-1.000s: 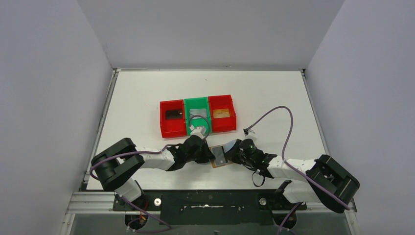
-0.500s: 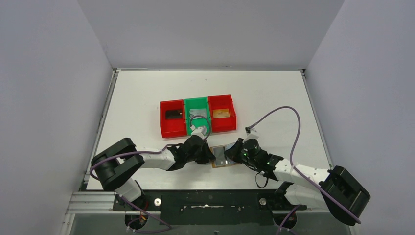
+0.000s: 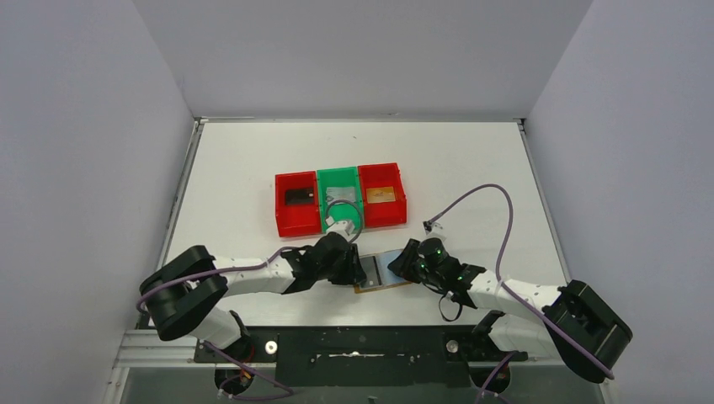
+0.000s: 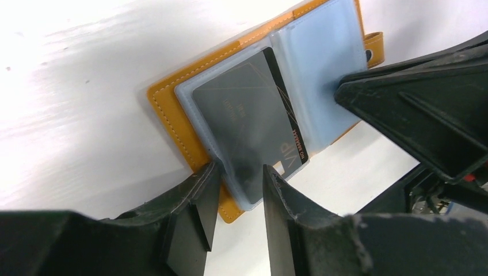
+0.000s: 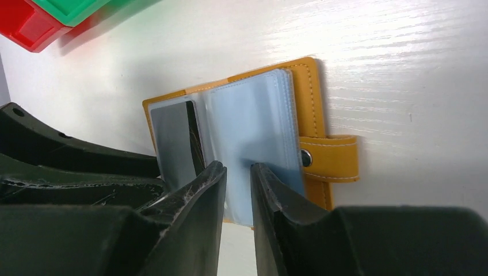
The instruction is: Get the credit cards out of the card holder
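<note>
White tabletop (image 3: 253,151), grey walls on three sides. Three joined bins at mid-table: left red bin (image 3: 296,225) holds a dark card (image 3: 299,196), green bin (image 3: 337,172) a silver-grey card (image 3: 339,191), right red bin (image 3: 383,217) an orange-brown card (image 3: 380,195). Card holder (image 3: 380,273) lies open and flat near the front edge, a black card (image 4: 247,121) in its left sleeve and its snap tab (image 5: 331,158) to the right. Both arms reach low and inward, meeting over it. Left gripper (image 4: 240,169) straddles that sleeve's near edge, fingers narrowly apart. Right gripper (image 5: 237,168) sits on the pale right sleeves, gap narrow.
</note>
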Action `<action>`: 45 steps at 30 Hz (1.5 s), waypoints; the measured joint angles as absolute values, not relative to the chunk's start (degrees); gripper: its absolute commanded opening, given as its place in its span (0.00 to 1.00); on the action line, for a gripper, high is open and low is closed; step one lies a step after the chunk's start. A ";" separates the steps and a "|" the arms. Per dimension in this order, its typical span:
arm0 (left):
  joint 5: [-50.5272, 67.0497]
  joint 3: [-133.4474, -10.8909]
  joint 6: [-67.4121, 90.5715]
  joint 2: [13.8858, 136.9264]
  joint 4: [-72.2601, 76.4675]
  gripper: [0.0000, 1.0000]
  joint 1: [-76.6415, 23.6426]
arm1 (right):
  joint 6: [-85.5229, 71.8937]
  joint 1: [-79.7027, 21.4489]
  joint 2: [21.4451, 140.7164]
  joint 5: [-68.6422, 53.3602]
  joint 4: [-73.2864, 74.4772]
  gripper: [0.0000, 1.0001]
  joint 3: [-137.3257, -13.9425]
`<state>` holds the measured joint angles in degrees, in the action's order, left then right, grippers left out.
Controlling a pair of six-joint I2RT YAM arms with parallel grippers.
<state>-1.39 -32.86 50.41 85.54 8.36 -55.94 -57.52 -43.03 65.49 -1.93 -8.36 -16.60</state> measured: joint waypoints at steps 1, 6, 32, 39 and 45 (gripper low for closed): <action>-1.76 -33.15 50.19 84.93 6.66 0.34 -55.92 | -57.54 -42.85 65.52 -2.11 -8.43 0.25 -16.60; -4.10 -36.64 48.75 84.09 -2.50 0.38 -55.75 | -57.54 -42.72 65.56 -3.70 -9.39 0.25 -16.60; -2.83 -42.13 48.90 87.07 -4.40 0.12 -54.61 | -57.43 -42.72 71.66 -11.31 -20.16 0.32 -15.49; -2.13 -40.62 50.00 89.43 -0.58 0.02 -54.52 | -57.54 -42.72 73.08 -12.10 -21.61 0.33 -15.49; -2.09 -40.34 51.24 89.84 0.69 0.00 -54.33 | -57.91 -42.61 74.37 -12.29 -23.18 0.38 -15.49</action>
